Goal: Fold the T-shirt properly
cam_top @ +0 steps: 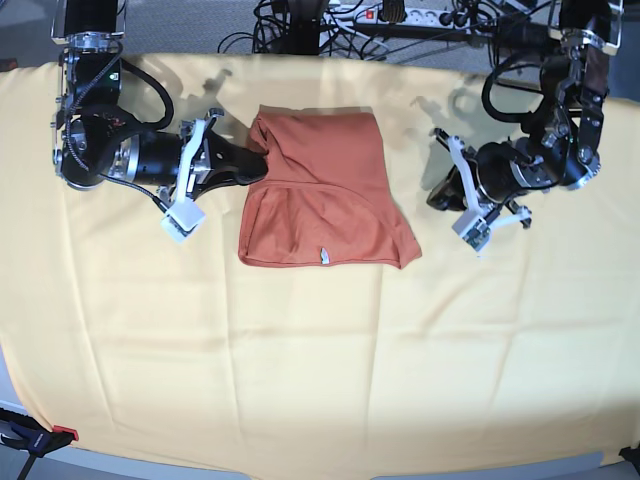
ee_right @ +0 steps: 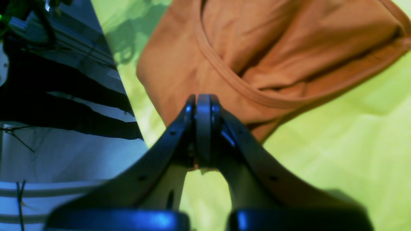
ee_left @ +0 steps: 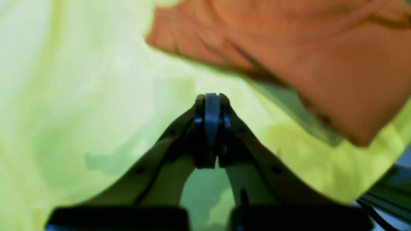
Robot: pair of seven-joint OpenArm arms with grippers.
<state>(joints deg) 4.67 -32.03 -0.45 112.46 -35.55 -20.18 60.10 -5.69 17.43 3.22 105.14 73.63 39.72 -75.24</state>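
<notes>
Setting: robotics lab or test bench. Evidence: two robot arms, left arm (cam_top: 530, 165) and right arm (cam_top: 130, 155), mounted at the far edge of a surface draped in pale yellow cloth (cam_top: 320, 380); power strip (cam_top: 395, 12) and tangled black cables (cam_top: 290, 25) behind; clamp (cam_top: 35, 438) at the near corner.

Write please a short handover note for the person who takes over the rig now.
Left gripper: shut, empty, over the yellow cloth, apart from the T-shirt.
Right gripper: shut at the T-shirt's edge; whether it pinches fabric I cannot tell.
T-shirt: mid-table, folded partly, uneven, white tag showing at the near hem.
Left: finish and square the fold.
</notes>
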